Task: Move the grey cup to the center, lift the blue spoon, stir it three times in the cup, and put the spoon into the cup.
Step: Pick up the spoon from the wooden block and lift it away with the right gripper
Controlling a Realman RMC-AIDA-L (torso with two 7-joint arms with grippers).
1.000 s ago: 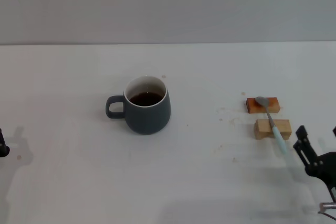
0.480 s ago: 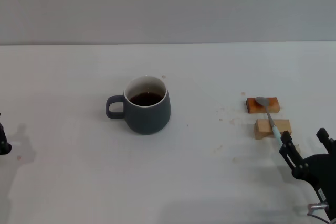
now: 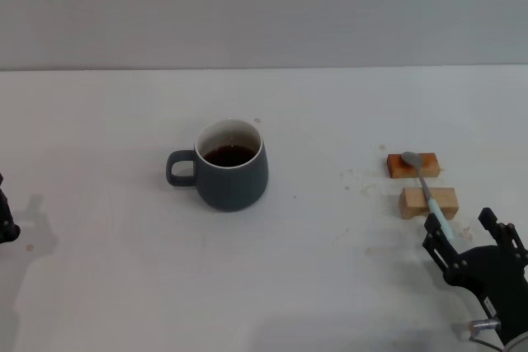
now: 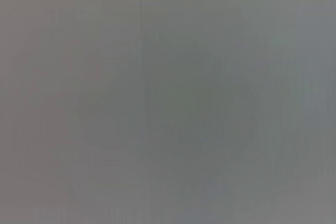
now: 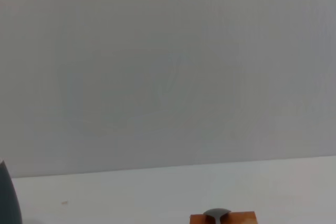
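**Now the right claw closes in on the spoon handle**

Over the last second the right claw (image 3: 464,232) has slid from beyond the handle tip of the blue spoon (image 3: 426,186) to straddle it; its two dark prongs stand spread, one just at the pale-blue handle end, the other on the far side, away from the cup. Nothing is gripped yet. The spoon itself has not shifted: its metal bowl lies on the reddish wooden block (image 3: 412,166), its neck crosses the paler wooden block (image 3: 428,202), and the handle juts off toward the claw.

The grey cup (image 3: 232,165), dark liquid inside and handle turned away from the spoon, sits well apart from it on the white surface (image 3: 330,286), already about mid-way across. That suggests the centring step is finished and the spoon pick-up is under way.

The left claw (image 3: 5,224) is parked far beyond the cup's handle side; only a sliver shows, so I cannot tell its state.

Whether the near prong actually touches the handle is hard to say; it probably sits just beside it.
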